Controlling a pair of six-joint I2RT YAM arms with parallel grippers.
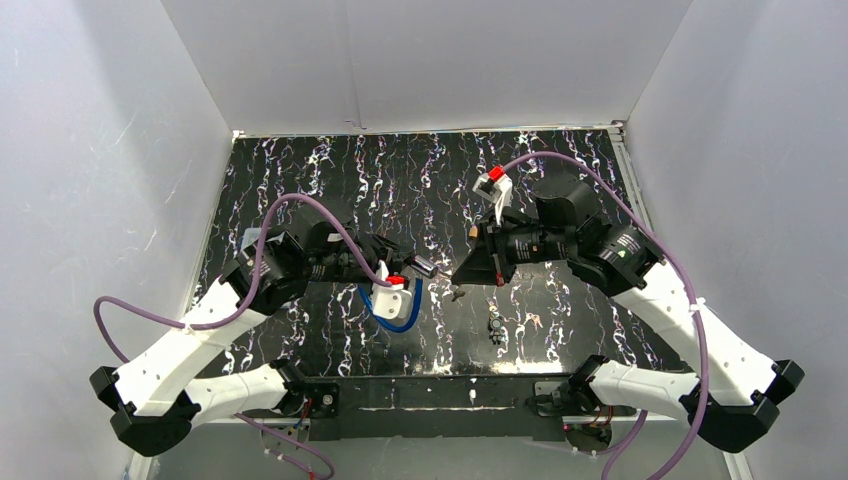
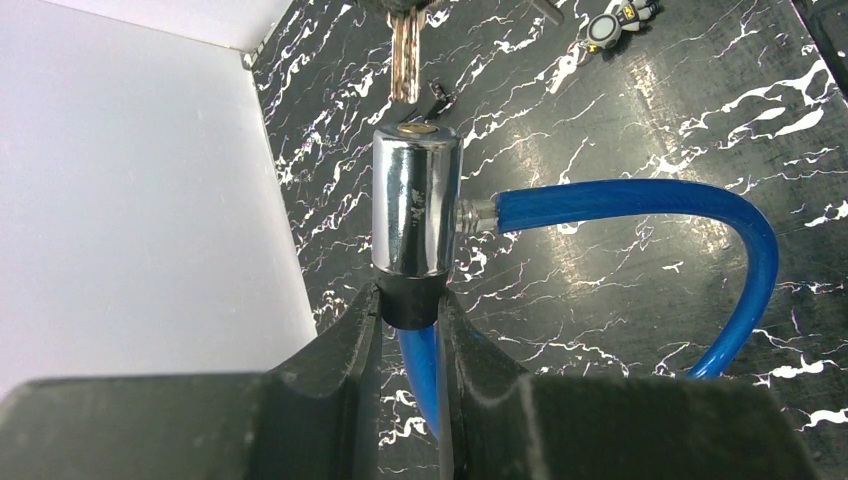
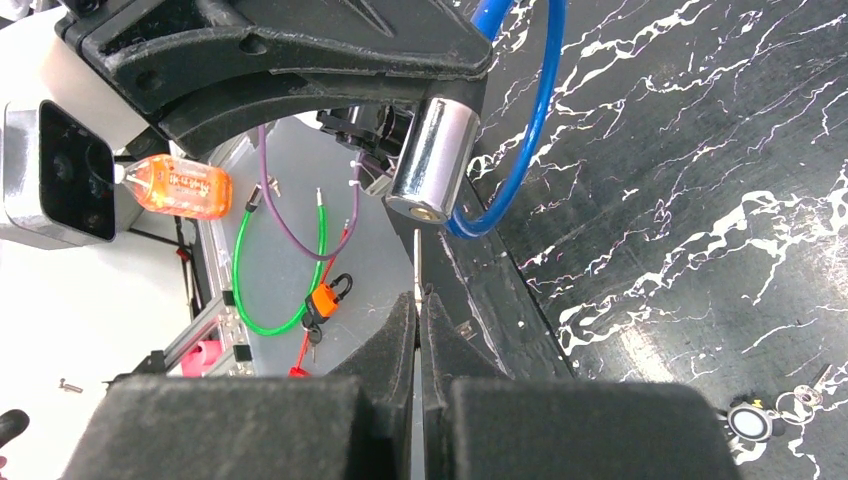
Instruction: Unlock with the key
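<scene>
My left gripper (image 2: 412, 305) is shut on the black end collar of a chrome cylinder lock (image 2: 415, 200), held above the table. The lock's blue cable (image 2: 640, 197) loops out from its side and back between the fingers. The brass keyhole (image 2: 418, 128) faces away from the left wrist. My right gripper (image 3: 419, 300) is shut on a thin metal key (image 3: 417, 272). The key's blade (image 2: 404, 60) points at the keyhole, its tip just short of the lock face (image 3: 425, 210). From above, the two grippers meet mid-table, lock (image 1: 427, 267) on the left and right gripper (image 1: 462, 275) on the right.
A small round keychain piece (image 1: 494, 325) lies on the black marbled table (image 1: 560, 190) near the front, also seen in the wrist views (image 2: 612, 25) (image 3: 750, 420). White walls close in three sides. An orange padlock (image 3: 325, 300) lies on a grey surface beyond the table's edge.
</scene>
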